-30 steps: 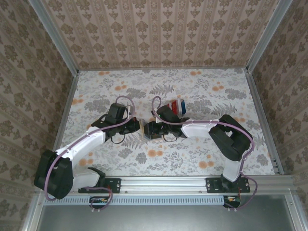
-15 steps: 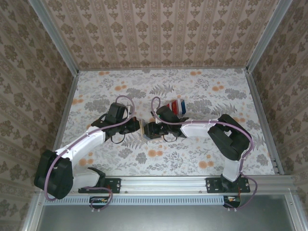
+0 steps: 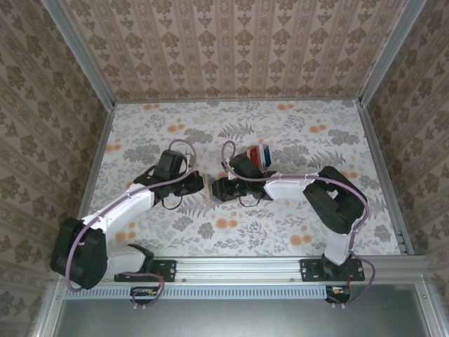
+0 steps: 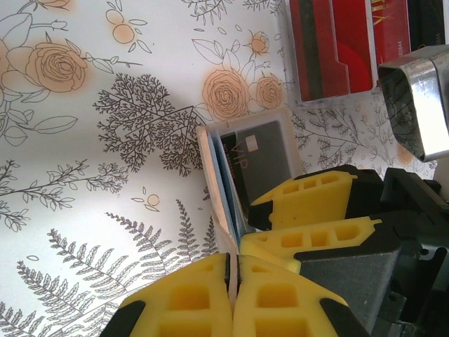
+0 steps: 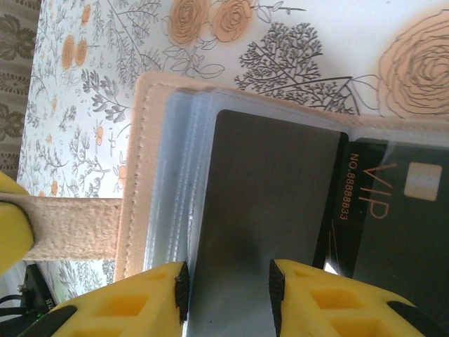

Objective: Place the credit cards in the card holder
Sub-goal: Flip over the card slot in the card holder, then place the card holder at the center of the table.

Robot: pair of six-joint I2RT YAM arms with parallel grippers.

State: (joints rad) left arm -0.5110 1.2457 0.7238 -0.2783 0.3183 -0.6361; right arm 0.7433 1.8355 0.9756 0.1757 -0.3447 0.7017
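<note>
Tan-peach folding card holder (image 5: 158, 175), stitched along its edge, with cloudy blue-grey plastic pockets. It is held open near the middle of the floral-print counter (image 4: 105, 175), between the two end effectors. A dark grey plastic card (image 5: 280, 189), printed "VIP" with a number line and a pale chip square, sits inside one pocket. Left end effector (image 4: 231, 295): yellow fingers together, clamped on the card holder's thin pale flap. Right end effector (image 5: 228, 295): yellow fingers apart, tips over the near edge of the dark card; cannot tell whether they press on it. Red plastic cards (image 4: 330, 49) lie in a clear tray on the counter just beyond, not touching the card holder.
</note>
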